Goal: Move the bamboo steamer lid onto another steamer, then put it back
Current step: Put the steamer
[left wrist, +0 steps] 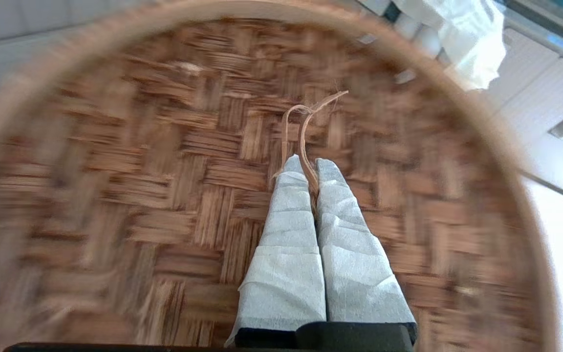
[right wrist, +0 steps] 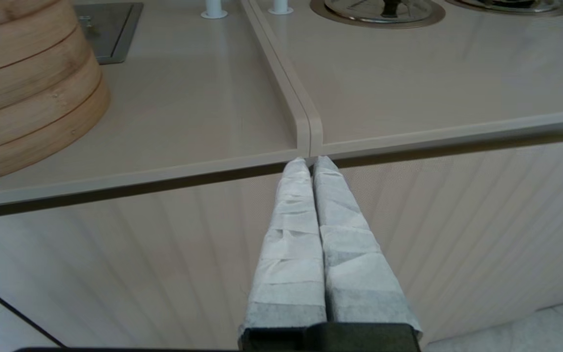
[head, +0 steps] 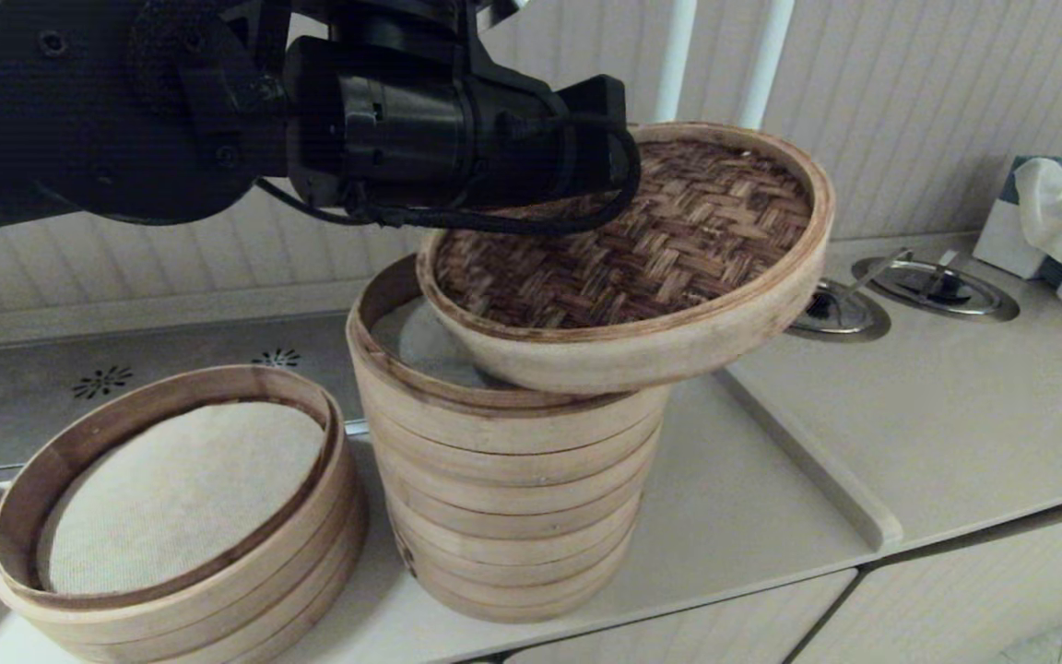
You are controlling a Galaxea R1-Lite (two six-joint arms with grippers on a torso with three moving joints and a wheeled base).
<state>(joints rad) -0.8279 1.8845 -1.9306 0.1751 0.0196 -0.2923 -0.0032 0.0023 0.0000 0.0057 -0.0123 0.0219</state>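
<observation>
Pale counter (head: 909, 415), panelled wall behind. Head view: your left arm holds the lid (head: 642, 249) tilted above the tall steamer (head: 503, 480), offset toward the right, near edge resting on its rim. Left wrist view: left gripper (left wrist: 311, 168) pinched shut on the lid's thin loop handle (left wrist: 306, 127), weave directly beyond. Right wrist view: right gripper (right wrist: 311, 164) closed, empty, parked below the counter edge

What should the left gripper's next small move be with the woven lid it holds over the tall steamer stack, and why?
Probably shift the bamboo steamer lid toward the robot's left and level it. The left gripper is shut on the lid's thin loop handle, and the lid hangs tilted, overhanging the right side of the tall steamer while part of the liner on the left is still uncovered.
</observation>
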